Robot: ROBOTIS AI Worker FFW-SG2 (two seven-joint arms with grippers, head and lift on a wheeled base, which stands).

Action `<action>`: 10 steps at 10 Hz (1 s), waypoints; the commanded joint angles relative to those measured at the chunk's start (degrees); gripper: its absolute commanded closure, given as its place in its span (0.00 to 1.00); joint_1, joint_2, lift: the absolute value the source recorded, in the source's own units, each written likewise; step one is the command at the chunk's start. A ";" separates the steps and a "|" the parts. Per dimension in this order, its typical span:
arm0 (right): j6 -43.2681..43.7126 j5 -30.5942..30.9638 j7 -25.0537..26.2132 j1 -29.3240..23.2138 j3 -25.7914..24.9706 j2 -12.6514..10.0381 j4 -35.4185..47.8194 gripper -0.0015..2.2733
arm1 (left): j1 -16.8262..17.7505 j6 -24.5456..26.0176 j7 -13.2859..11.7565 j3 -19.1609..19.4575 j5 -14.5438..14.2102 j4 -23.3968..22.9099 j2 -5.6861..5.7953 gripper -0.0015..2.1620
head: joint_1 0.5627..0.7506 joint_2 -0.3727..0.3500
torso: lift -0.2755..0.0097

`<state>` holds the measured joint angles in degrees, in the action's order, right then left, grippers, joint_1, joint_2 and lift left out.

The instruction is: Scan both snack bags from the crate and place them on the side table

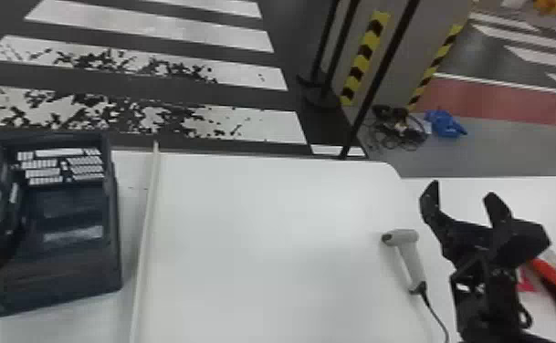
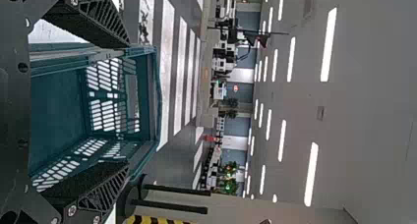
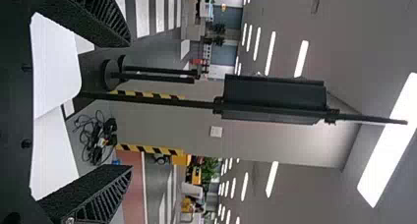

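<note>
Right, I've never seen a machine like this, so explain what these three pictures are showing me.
This is a two-armed robot; each arm ends in a claw of two flat black fingers. One picture looks down from its head; each of the others comes from a wrist camera, turned sideways. A pale handheld scanner with a cord lies on the white table, and a dark crate stands at the left. The left claw is open at the crate. The right claw is open beside the scanner, with an orange and white item partly hidden behind it. Neither claw holds anything.
</note>
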<state>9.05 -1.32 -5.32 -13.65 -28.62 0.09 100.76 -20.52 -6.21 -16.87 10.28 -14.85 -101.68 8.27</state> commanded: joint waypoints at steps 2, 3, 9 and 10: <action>7.69 4.57 1.81 -4.46 6.99 -0.14 1.28 0.02 | 0.22 0.20 0.17 -0.61 0.17 -0.18 -0.01 0.07 | 0.70 0.24 | 0.62; 9.10 5.18 2.16 -5.87 9.37 -0.14 1.28 0.02 | 0.22 0.37 0.26 -0.88 0.35 -0.18 -0.10 0.07 | 0.70 0.29 | 0.62; 8.57 7.21 5.23 -10.26 18.95 -0.14 0.58 0.03 | 0.92 3.89 3.07 -6.76 2.72 -2.47 -1.77 0.07 | 0.70 0.40 | 0.62; 7.51 7.56 5.41 -10.88 19.65 -0.14 0.49 0.03 | 1.01 4.77 3.95 -8.43 3.51 -2.99 -1.95 0.07 | 0.70 0.40 | 0.62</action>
<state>17.08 6.07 0.09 -24.14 -9.36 0.09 101.28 -19.60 -1.97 -12.80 2.76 -11.76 -104.42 6.49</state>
